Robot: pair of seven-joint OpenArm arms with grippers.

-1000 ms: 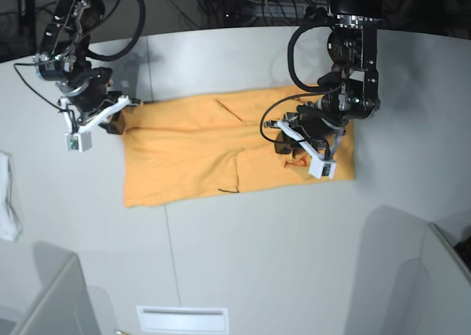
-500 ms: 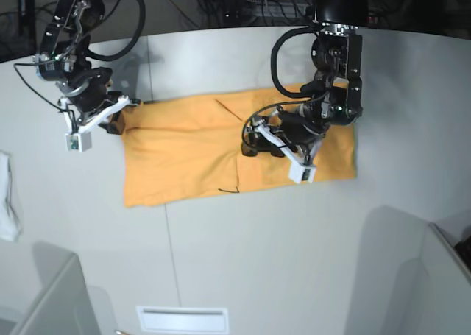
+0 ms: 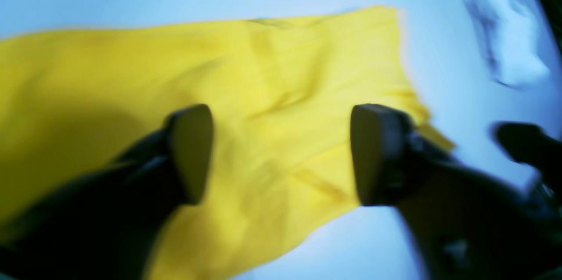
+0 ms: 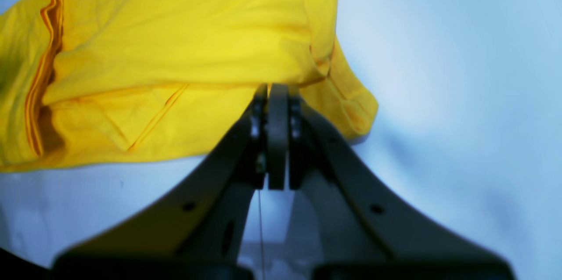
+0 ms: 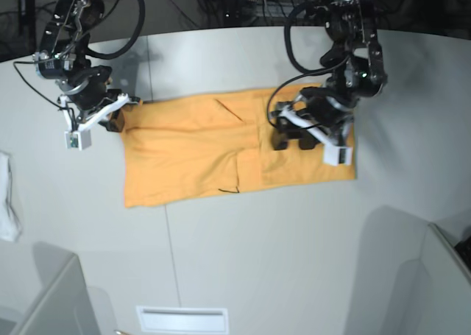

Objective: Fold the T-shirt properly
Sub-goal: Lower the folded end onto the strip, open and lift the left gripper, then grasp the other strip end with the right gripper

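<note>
T-shirt (image 5: 221,154) lies flat on the counter (image 5: 243,261), mid-frame in the base view, folded into a wide rectangle with one flap laid over its right part. Colour reads light orange there, strong yellow in both wrist views.

My left gripper (image 5: 291,140) sits over the shirt's right part, right of centre in the base view. Jaws apart, nothing between them; the left wrist view shows both fingers (image 3: 191,150) spread with bare fabric in the gap. That view is motion-blurred, so I can't tell whether the tips touch the cloth.

My right gripper (image 5: 116,124) is at the shirt's upper left corner in the base view. Jaws are together, and the right wrist view shows them pressed flat against each other (image 4: 277,95) right at the shirt's edge, where a folded sleeve hem bunches up. Whether fabric is pinched between them, can't tell.

Small white cloth (image 5: 9,202) at the far left edge of the base view, well apart from the shirt; also visible upper right in the left wrist view (image 3: 505,52).
</note>
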